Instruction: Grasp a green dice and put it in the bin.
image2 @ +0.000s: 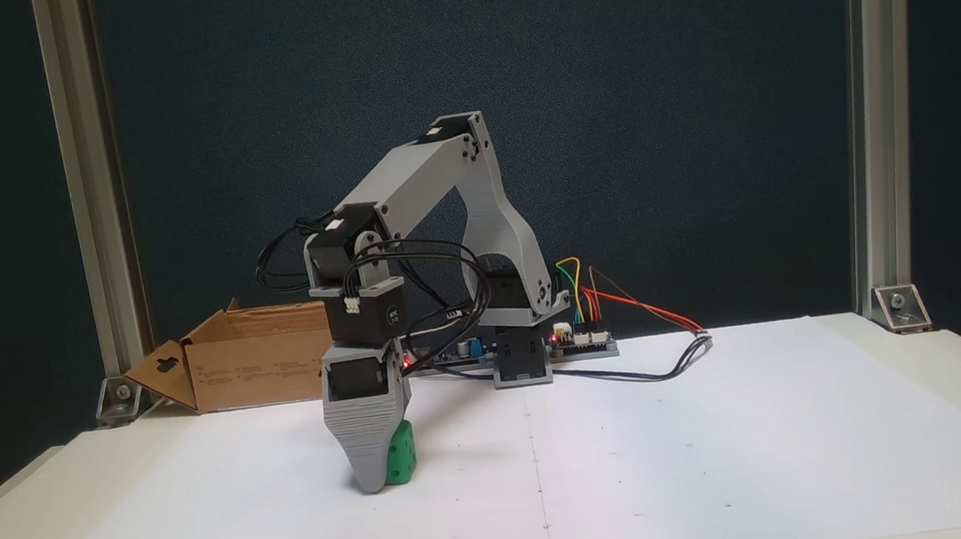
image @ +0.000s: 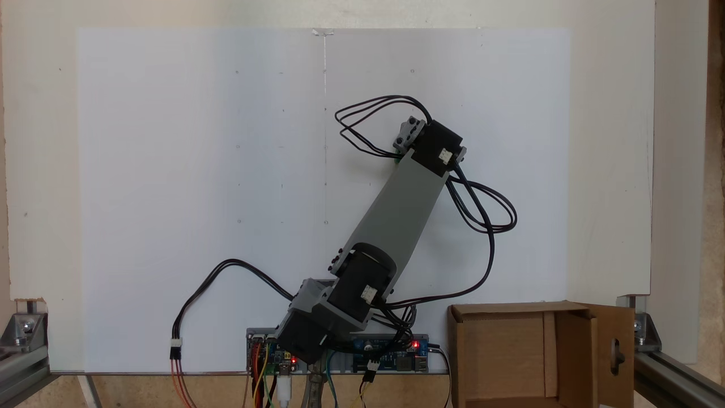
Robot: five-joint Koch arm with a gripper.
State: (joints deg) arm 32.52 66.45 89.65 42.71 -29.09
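My end effector (image2: 375,477) points down at the worktop (image2: 732,457). How far open, I cannot tell. The small bright green plastic dice (image2: 401,459) touches its side.

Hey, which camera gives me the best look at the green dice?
The side-on fixed view: the green dice sits on the paper beside the gripper, its pips visible. In the top-down fixed view the arm covers it, leaving a green sliver at the wrist's edge.
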